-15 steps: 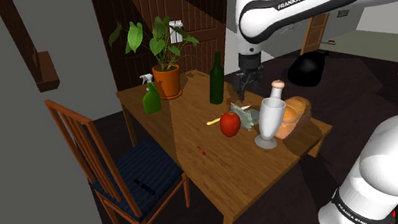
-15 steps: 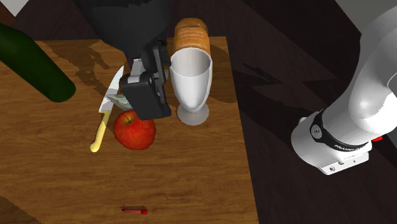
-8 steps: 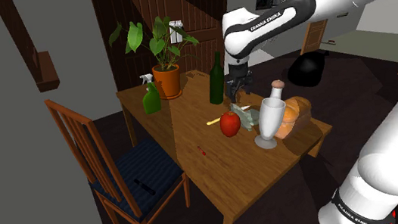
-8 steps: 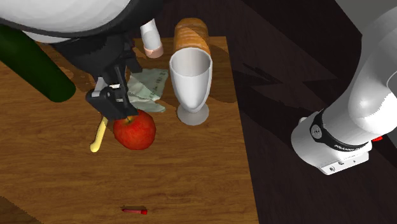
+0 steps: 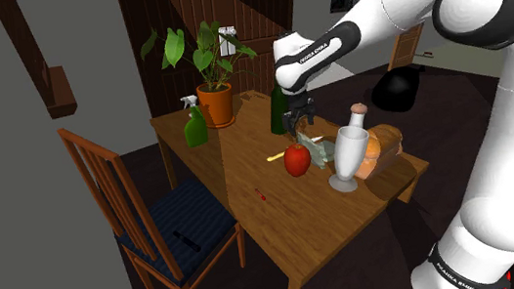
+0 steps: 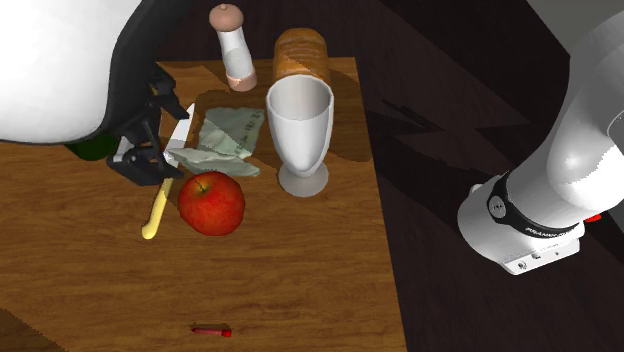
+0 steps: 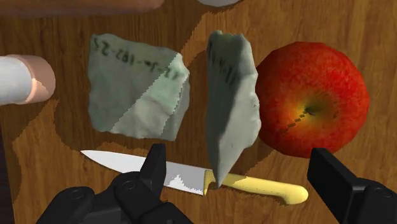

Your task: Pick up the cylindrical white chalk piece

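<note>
A small thin red cylinder (image 6: 212,329), the only chalk-like stick in view, lies on the wooden table (image 6: 300,280) near its front edge; in the shoulder view it is a red speck (image 5: 263,198). My black gripper (image 6: 145,165) hangs open above a yellow-handled knife (image 7: 191,181), well away from the stick. In the wrist view the gripper (image 7: 245,181) has its fingers wide apart, with nothing between them. A red apple (image 7: 312,102) sits beside the knife. Two crumpled grey-green papers (image 7: 137,89) lie just past the blade.
A white goblet (image 6: 300,125), a bread loaf (image 6: 300,55) and a white shaker with a pink band (image 6: 233,45) stand near the papers. A dark green bottle (image 5: 280,102), a spray bottle (image 5: 194,127) and a potted plant (image 5: 215,104) stand at the back. A wooden chair (image 5: 156,228) flanks the table.
The arm has swung from above the goblet and papers toward the second exterior view's left, over the knife. The shaker, hidden before in that view, and the papers, partly hidden, have come into full sight there.
</note>
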{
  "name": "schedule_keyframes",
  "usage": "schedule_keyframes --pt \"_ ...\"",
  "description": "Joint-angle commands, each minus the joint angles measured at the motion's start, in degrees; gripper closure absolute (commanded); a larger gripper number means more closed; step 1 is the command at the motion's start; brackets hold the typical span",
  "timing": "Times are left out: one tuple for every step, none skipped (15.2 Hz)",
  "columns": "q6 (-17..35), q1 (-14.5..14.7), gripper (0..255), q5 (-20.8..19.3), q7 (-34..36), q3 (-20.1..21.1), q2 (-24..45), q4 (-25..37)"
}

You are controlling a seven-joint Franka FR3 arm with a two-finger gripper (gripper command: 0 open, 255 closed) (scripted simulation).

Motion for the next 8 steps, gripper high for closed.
schedule_keyframes --pt "-0.04 -0.19 0 -1.15 0.29 -0.5 4.89 4.64" --pt "-0.02 -0.22 0 -1.4 0.34 -0.64 5.92 5.6" --pt "0.62 -0.22 0 -1.46 0.49 -0.67 6.29 5.31" --pt "1.25 -0.23 0 -1.53 0.64 -0.69 6.67 5.05" --pt "1.88 -0.24 0 -1.6 0.8 -0.71 7.06 4.79" --pt "2.51 -0.24 0 -1.67 0.95 -0.72 7.45 4.55" --pt "3.14 -0.25 0 -1.75 1.1 -0.74 7.86 4.32" --pt "3.76 -0.26 0 -1.82 1.26 -0.76 8.28 4.1"
